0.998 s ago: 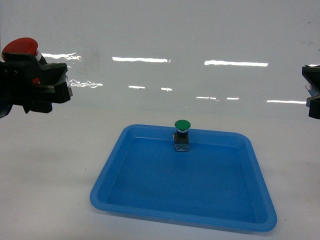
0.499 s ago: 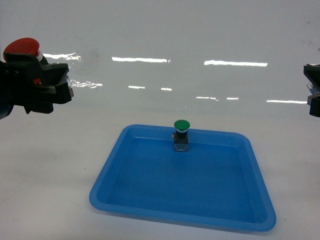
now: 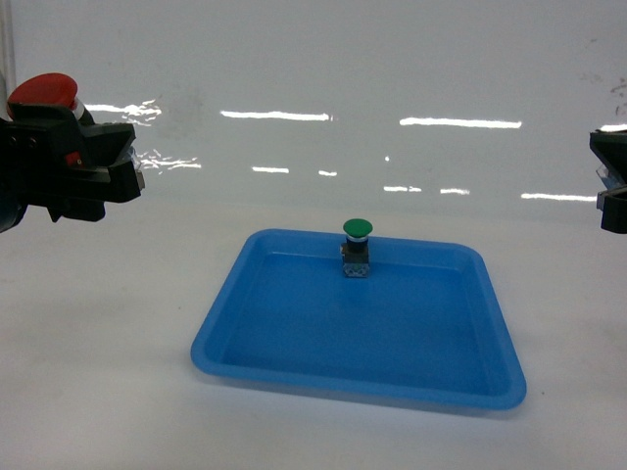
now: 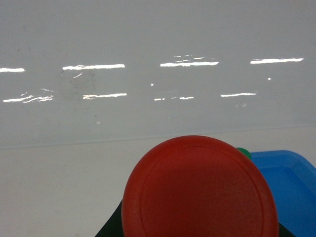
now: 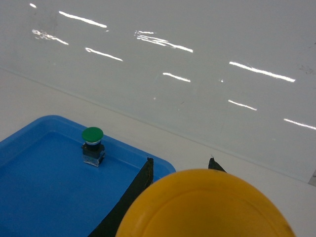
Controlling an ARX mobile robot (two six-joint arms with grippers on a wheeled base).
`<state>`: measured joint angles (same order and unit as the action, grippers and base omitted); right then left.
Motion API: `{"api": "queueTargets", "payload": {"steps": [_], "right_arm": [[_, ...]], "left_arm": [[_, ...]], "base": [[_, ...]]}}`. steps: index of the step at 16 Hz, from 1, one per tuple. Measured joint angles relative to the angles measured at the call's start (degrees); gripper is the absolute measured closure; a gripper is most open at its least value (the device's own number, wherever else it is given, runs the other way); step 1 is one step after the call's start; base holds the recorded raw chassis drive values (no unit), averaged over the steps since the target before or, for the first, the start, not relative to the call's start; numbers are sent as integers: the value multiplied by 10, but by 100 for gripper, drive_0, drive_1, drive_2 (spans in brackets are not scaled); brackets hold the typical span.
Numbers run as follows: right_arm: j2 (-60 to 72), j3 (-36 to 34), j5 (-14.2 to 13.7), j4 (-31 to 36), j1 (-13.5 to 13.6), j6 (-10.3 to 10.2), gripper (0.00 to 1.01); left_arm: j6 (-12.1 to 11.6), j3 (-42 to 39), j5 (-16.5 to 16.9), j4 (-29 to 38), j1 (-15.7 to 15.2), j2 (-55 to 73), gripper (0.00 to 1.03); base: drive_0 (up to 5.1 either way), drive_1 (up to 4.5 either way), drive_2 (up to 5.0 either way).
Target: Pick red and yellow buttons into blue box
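My left gripper hangs at the far left, shut on the red button, its cap sticking up above the black fingers. In the left wrist view that red cap fills the lower middle and hides the jaws. My right gripper is cut off by the right edge of the head view. The right wrist view shows the yellow button held between its two black fingers, the cap covering most of them. The blue tray is in view.
A shallow blue tray lies on the white table in the middle, also seen in the right wrist view. A green-capped button stands upright near its far rim. A glossy white wall rises behind.
The tray and green button sit slightly higher and farther in the head view than before. Both grippers keep their places and their hold.
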<state>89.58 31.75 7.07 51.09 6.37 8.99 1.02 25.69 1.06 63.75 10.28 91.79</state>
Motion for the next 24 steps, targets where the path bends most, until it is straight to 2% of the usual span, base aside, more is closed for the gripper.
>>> {"api": "queueTargets", "payload": {"steps": [2, 24], "right_arm": [[0, 0, 0, 0, 0, 0, 73], [-1, 0, 0, 0, 2, 0, 73]], "left_arm": [[0, 0, 0, 0, 0, 0, 78], [0, 0, 0, 0, -1, 0, 78]], "base": [[0, -405, 404], [332, -490, 162]]}}
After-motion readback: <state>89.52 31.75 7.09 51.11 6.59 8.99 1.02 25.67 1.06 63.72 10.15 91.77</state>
